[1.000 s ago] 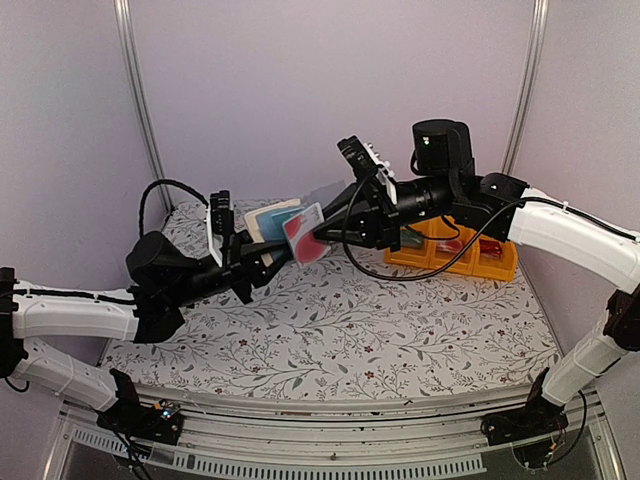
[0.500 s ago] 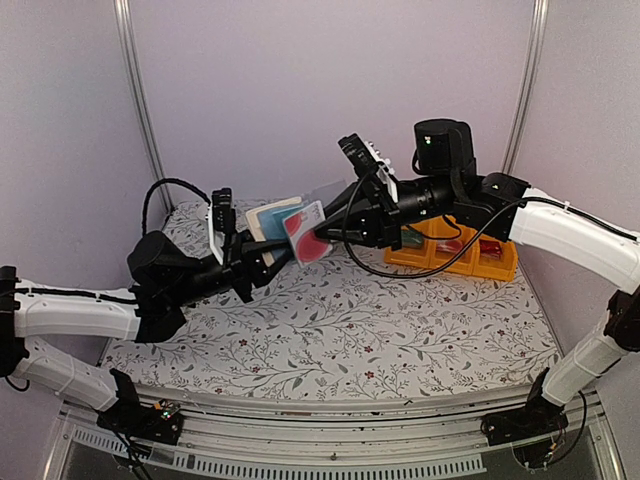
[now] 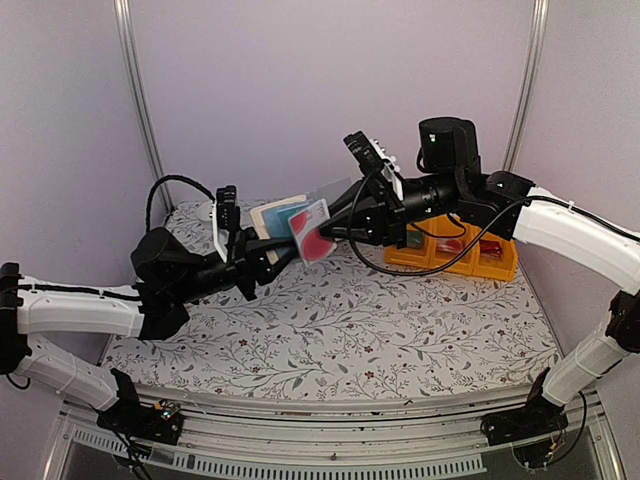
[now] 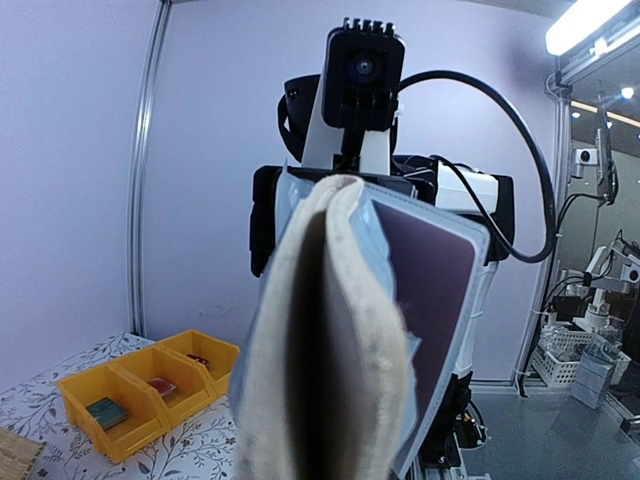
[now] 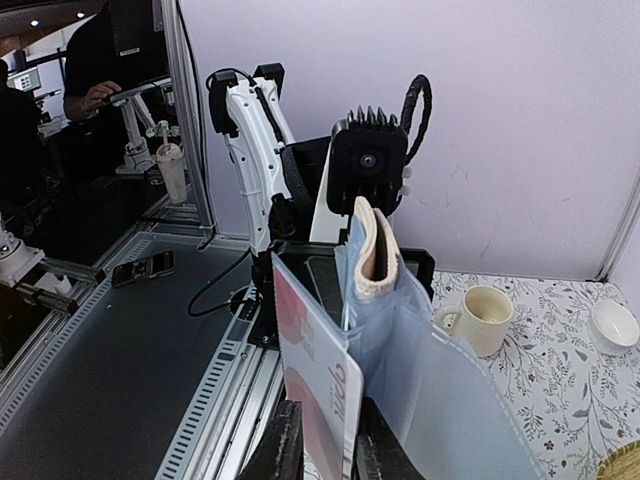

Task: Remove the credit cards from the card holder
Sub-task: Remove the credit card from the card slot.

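A floral-patterned table (image 3: 350, 330) sits between plain lilac walls (image 3: 300, 90), with yellow bins (image 3: 455, 250) behind the right claw (image 3: 338, 228). Both claws meet in the air above the cloth. The left claw (image 3: 270, 250) is clamped on the lower edge of the card holder (image 3: 270, 215), a beige fabric fold standing upright above its fingers. The right claw is closed on the red-pink card (image 3: 315, 232), which juts out just beyond its fingertips, against the holder's open side. The right wrist view shows the holder's clear bluish plastic pocket (image 5: 430, 390) hanging loose beside the card, plus a mug (image 5: 480, 318) and a bowl (image 5: 612, 325) beyond.
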Motion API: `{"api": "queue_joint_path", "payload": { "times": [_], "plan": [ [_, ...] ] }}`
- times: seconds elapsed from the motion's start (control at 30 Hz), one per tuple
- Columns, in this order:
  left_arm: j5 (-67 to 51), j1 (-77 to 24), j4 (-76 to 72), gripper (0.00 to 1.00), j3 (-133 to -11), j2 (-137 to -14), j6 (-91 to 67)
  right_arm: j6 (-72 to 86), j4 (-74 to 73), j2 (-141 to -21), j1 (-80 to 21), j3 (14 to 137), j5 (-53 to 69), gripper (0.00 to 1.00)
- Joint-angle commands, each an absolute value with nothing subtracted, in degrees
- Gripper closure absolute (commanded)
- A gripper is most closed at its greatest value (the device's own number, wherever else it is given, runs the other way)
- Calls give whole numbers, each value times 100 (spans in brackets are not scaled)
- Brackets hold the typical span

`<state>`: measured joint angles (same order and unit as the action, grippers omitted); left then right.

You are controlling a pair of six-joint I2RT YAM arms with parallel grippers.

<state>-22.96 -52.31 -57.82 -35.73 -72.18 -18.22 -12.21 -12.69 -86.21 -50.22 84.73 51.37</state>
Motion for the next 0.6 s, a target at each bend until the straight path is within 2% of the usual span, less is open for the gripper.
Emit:
{"api": "queue_joint_path", "payload": {
  "times": [0.0,0.43,0.57],
  "plan": [
    [-2090,-5120,-5877,100,-3788,-7339,-1843,-1119,-1397,-8528,-5090,8475,5532,82],
    [-2230,-5117,-5990,100,-4010,-7427,-1929,-1306,-1902,-8241,-4951,8598,5674,82],
    [-2250,-5119,-6046,100,-3940,-7373,-1963,-1331,-1907,-8160,-4864,8567,6105,88]
  ]
}}
